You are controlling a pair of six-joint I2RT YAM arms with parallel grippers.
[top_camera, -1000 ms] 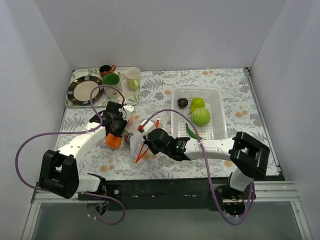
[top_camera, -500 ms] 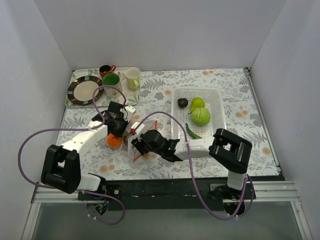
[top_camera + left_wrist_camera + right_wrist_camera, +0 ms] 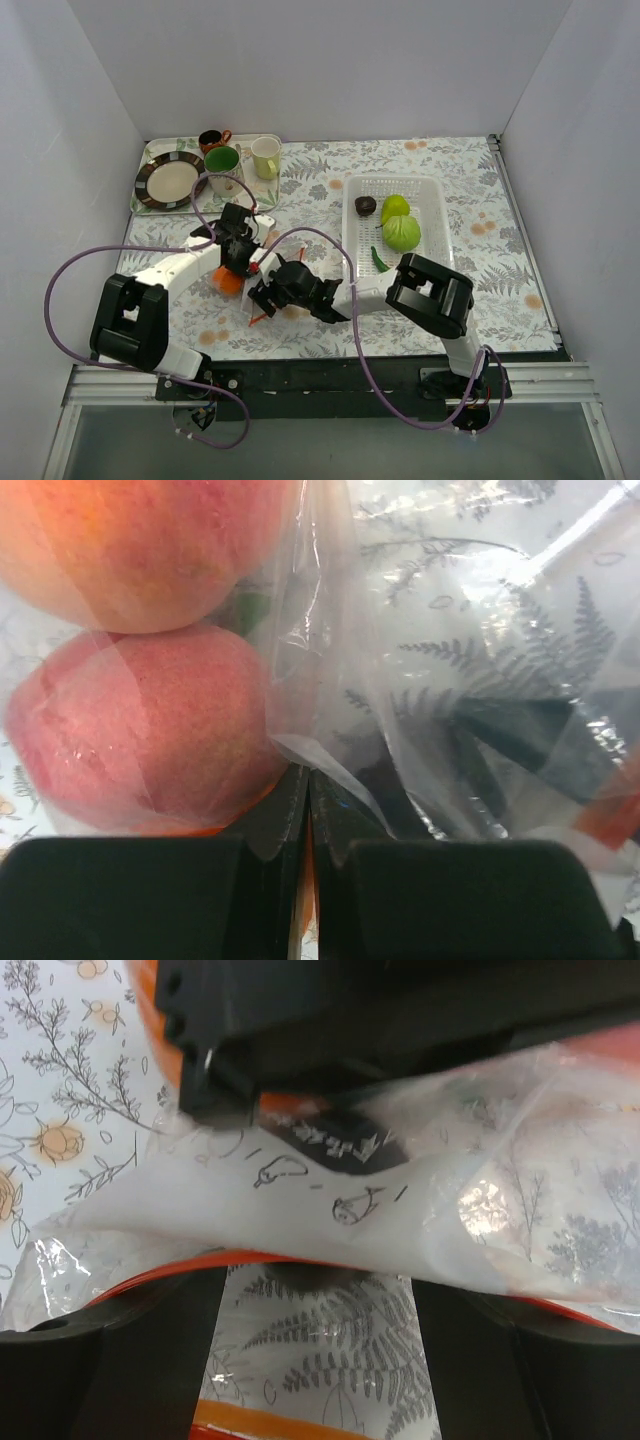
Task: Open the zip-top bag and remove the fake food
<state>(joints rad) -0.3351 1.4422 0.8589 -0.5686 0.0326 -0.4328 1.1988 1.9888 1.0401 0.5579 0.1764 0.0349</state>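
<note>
Left fingers (image 3: 130, 900): clenched, pads pressed together on a fold of the zip-top bag (image 3: 460, 630). The film is pinched in the seam between them.
Right fingers (image 3: 100, 1380): parted wide. The bag film and its orange-red zip strip (image 3: 300, 1422) lie across the gap. Cannot tell whether the pads touch the plastic.
Bag position: on the desk (image 3: 480, 230), left of centre, between the two sets of fingers. It is crinkled, with the fern print showing through.
In the bag: a pink peach (image 3: 140, 740) right in front of the left pads, and an orange-pink fruit (image 3: 130, 550) touching it on the far side. From overhead, an orange fruit (image 3: 228, 283) shows just beside the left wrist.
Above the right fingers: the black body of the left arm (image 3: 380, 1020), close over the film.
Basket (image 3: 395, 181): white, to the right of the bag and apart from it. It holds two green fruits (image 3: 402, 234) touching each other, a dark piece (image 3: 365, 205) in the far-left corner, and a green pod (image 3: 379, 259) by the near-left wall.
Far-left corner of desk: a tray (image 3: 158, 148) carrying a plate (image 3: 168, 180), a green mug (image 3: 222, 160) and a cream mug (image 3: 265, 156).
</note>
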